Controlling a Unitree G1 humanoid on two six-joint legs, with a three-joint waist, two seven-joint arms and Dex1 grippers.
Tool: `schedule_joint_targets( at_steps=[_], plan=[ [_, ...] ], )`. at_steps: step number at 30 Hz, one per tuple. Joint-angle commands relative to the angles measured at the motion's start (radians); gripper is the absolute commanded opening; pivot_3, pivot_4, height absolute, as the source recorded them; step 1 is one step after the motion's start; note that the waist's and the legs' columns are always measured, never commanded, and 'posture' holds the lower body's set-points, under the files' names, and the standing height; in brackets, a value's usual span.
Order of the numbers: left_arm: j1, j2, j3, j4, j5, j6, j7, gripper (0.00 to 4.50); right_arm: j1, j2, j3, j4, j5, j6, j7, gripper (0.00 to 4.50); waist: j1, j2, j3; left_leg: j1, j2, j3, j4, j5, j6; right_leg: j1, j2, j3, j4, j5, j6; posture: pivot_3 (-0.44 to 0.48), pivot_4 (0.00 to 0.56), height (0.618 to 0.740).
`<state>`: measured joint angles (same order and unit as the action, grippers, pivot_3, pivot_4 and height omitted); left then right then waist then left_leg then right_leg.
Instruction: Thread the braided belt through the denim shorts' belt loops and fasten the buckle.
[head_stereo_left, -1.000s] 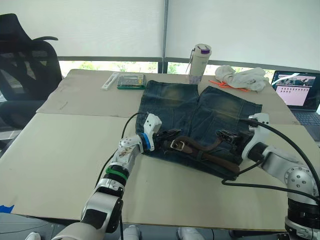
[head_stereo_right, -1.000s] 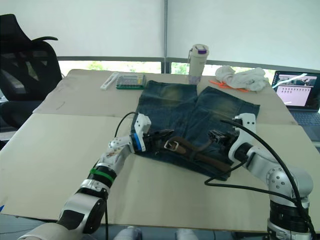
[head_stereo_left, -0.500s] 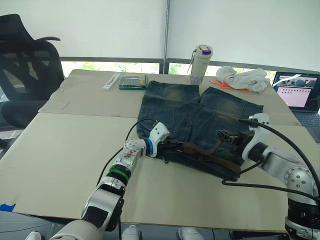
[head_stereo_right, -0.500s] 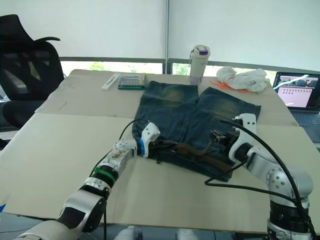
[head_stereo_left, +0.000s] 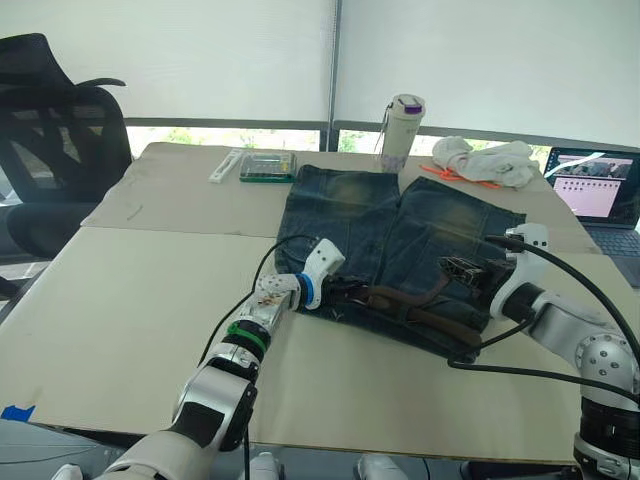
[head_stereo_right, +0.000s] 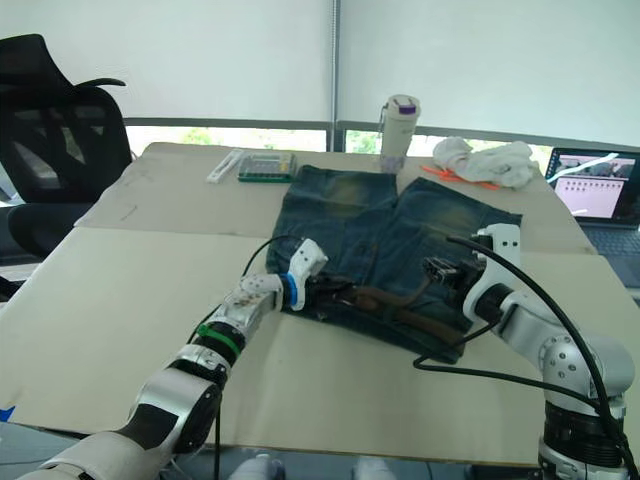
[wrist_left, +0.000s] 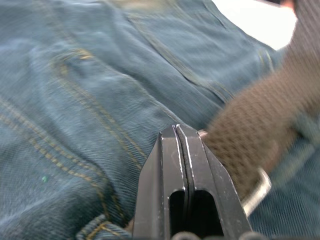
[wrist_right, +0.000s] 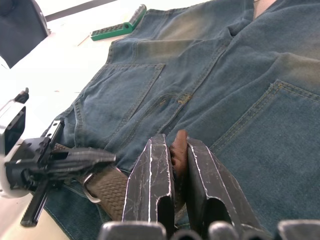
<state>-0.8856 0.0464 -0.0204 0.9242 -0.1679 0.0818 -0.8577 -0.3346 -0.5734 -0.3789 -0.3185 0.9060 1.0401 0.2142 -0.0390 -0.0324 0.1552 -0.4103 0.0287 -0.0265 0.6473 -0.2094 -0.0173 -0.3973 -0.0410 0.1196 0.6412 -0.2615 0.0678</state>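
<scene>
Two grippers: we see both at the waistband of the denim shorts (head_stereo_left: 400, 235), spread on the tabletop (head_stereo_left: 120, 300).
Braided belt (head_stereo_left: 420, 312): lies along the waistband.
Left gripper (wrist_left: 181, 131): fingers pressed together beside the buckle (wrist_left: 257, 192).
Right gripper (wrist_right: 179, 145): fingers pinching the belt.

denim shorts (head_stereo_left: 400, 235): blue, faded yellowish patches | braided belt (head_stereo_left: 420, 312): dark-brown weave | buckle (wrist_left: 257, 190): pale metal
</scene>
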Motion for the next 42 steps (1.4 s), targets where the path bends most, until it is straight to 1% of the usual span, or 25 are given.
schedule_joint_targets(
  at_steps=[1,3,6,12,14,15,17,19,21,23,24,25,29,30,31,33,35,37,41,42],
  plan=[
    [-0.012,0.018,0.071,-0.064,-0.063,0.007,0.027,0.03,-0.021,-0.014,-0.031,-0.037,0.008,-0.018,0.001,0.0,-0.004,0.0,0.0,-0.002,0.0,0.0,0.0,0.0,0.0,-0.003,0.0,0.0,0.001,0.0,-0.001,0.0,0.15,0.737],
    [0.0,0.038,0.066,-0.084,-0.045,-0.007,0.035,0.03,-0.026,-0.011,-0.028,-0.034,0.007,-0.019,0.0,0.0,-0.006,0.0,0.0,-0.006,0.0,0.0,0.0,0.0,0.0,-0.007,0.0,0.001,0.003,0.001,-0.001,0.0,0.15,0.737],
    [0.023,0.064,0.046,-0.138,-0.024,-0.021,0.022,0.03,-0.037,-0.003,-0.012,-0.029,0.004,-0.02,0.001,0.0,-0.005,0.0,0.0,-0.006,0.0,0.0,0.0,0.0,0.0,-0.008,0.0,0.001,0.004,0.001,-0.001,0.0,0.15,0.737],
    [0.055,0.049,0.033,-0.305,-0.057,-0.006,0.015,0.03,-0.093,0.042,-0.031,-0.019,0.052,-0.006,-0.033,0.0,0.001,0.0,0.0,-0.006,0.0,0.0,0.0,0.0,0.0,-0.007,0.0,0.001,0.003,0.001,-0.001,0.0,0.15,0.737],
    [0.075,0.033,0.029,-0.393,-0.09,0.029,-0.002,0.03,-0.126,0.09,-0.043,-0.009,0.082,-0.005,-0.08,0.0,0.0,0.0,0.0,-0.006,0.0,0.0,0.0,0.0,0.0,-0.007,0.0,0.001,0.002,0.001,-0.001,0.0,0.15,0.737],
    [0.092,0.027,0.025,-0.438,-0.101,0.025,-0.01,0.03,-0.172,0.142,-0.066,0.017,0.106,-0.025,-0.138,0.0,-0.001,0.0,0.0,-0.006,0.0,0.0,0.0,0.0,0.0,-0.007,0.0,0.001,0.002,0.001,-0.001,0.0,0.15,0.737],
    [0.115,0.023,0.018,-0.488,-0.109,0.021,-0.012,0.03,-0.225,0.203,-0.097,0.047,0.131,-0.044,-0.21,0.0,-0.007,0.0,0.0,-0.006,0.0,0.0,0.0,0.0,0.0,-0.008,0.0,0.001,0.003,0.001,-0.001,0.0,0.15,0.737],
    [0.133,0.014,0.023,-0.539,-0.11,0.005,0.023,0.03,-0.304,0.303,-0.142,0.097,0.184,-0.089,-0.327,0.0,-0.011,0.0,0.0,-0.005,0.0,0.001,0.0,0.0,0.0,-0.008,0.0,0.002,0.004,0.001,-0.001,0.0,0.15,0.737],
    [0.153,0.004,0.018,-0.609,-0.122,0.022,0.046,0.56,-0.357,0.388,-0.16,0.123,0.227,-0.117,-0.423,0.0,-0.01,0.001,0.0,-0.005,0.001,0.0,0.0,0.0,0.0,-0.008,0.0,0.002,0.006,0.001,-0.002,0.0,0.15,0.737],
    [0.173,0.002,-0.007,-0.664,-0.115,0.029,0.053,1.09,-0.376,0.427,-0.16,0.128,0.244,-0.132,-0.469,0.0,-0.007,0.001,0.0,-0.005,0.001,0.0,0.0,0.001,0.001,-0.008,0.001,0.001,0.006,0.001,-0.002,0.0,0.15,0.737],
    [0.181,0.001,-0.022,-0.683,-0.097,0.015,0.068,1.48,-0.382,0.441,-0.156,0.131,0.247,-0.139,-0.485,0.0,-0.007,0.001,0.0,-0.005,0.001,0.0,0.0,0.001,0.001,-0.008,0.001,0.001,0.006,0.001,-0.002,0.0,0.15,0.737],
    [0.188,-0.002,-0.034,-0.696,-0.07,-0.006,0.098,1.81,-0.387,0.451,-0.15,0.133,0.247,-0.147,-0.497,0.0,-0.003,0.001,0.0,-0.006,0.001,0.0,0.0,0.0,0.001,-0.008,0.001,0.001,0.006,0.001,-0.002,0.0,0.15,0.737],
    [0.212,-0.007,-0.108,-0.713,0.105,-0.156,0.251,3.14,-0.412,0.507,-0.105,0.144,0.234,-0.187,-0.531,0.0,0.0,0.001,0.0,-0.006,-0.001,0.0,0.0,0.001,0.001,-0.008,-0.002,0.001,0.005,0.001,-0.002,0.0,0.15,0.737],
    [0.214,-0.011,-0.118,-0.708,0.132,-0.18,0.282,3.43,-0.416,0.517,-0.096,0.144,0.234,-0.193,-0.537,0.0,-0.001,0.001,0.0,-0.006,-0.001,0.001,0.0,0.001,0.001,-0.008,-0.002,0.001,0.005,0.001,-0.002,0.0,0.15,0.737],
    [0.215,-0.014,-0.126,-0.701,0.15,-0.195,0.306,3.81,-0.419,0.523,-0.086,0.143,0.233,-0.197,-0.539,0.0,-0.002,0.001,0.0,-0.006,-0.001,0.001,0.0,0.001,0.001,-0.008,-0.002,0.001,0.005,0.001,-0.002,0.0,0.15,0.737],
    [0.219,-0.02,-0.14,-0.687,0.167,-0.214,0.328,4.48,-0.421,0.531,-0.069,0.142,0.23,-0.204,-0.543,0.0,-0.004,0.001,0.0,-0.006,-0.001,0.0,0.0,0.001,0.001,-0.009,-0.002,0.001,0.005,0.001,-0.002,0.0,0.15,0.737],
    [0.216,-0.018,-0.15,-0.665,0.182,-0.238,0.342,4.48,-0.42,0.535,-0.055,0.141,0.23,-0.209,-0.545,0.0,-0.005,0.001,0.0,-0.006,-0.001,0.0,0.0,0.001,0.001,-0.009,-0.002,0.001,0.005,0.001,-0.002,0.0,0.15,0.737],
    [0.193,-0.011,-0.149,-0.618,0.216,-0.27,0.386,4.48,-0.419,0.545,-0.04,0.134,0.244,-0.21,-0.55,0.0,-0.006,0.001,0.0,-0.006,-0.001,0.0,0.0,0.001,0.001,-0.009,-0.002,0.001,0.005,0.001,-0.002,0.0,0.15,0.737],
    [0.159,0.011,-0.16,-0.565,0.253,-0.355,0.412,3.3,-0.406,0.549,-0.02,0.119,0.249,-0.205,-0.551,0.0,-0.009,0.001,0.0,-0.006,-0.001,0.0,0.0,0.001,0.001,-0.009,-0.001,0.001,0.005,0.001,-0.002,0.0,0.15,0.737],
    [0.152,0.017,-0.165,-0.553,0.26,-0.379,0.41,2.93,-0.402,0.549,-0.016,0.116,0.249,-0.204,-0.552,0.0,-0.009,0.002,0.0,-0.006,-0.001,0.0,0.0,0.001,0.001,-0.009,-0.001,0.001,0.005,0.001,-0.002,0.0,0.15,0.737]
  ],
)
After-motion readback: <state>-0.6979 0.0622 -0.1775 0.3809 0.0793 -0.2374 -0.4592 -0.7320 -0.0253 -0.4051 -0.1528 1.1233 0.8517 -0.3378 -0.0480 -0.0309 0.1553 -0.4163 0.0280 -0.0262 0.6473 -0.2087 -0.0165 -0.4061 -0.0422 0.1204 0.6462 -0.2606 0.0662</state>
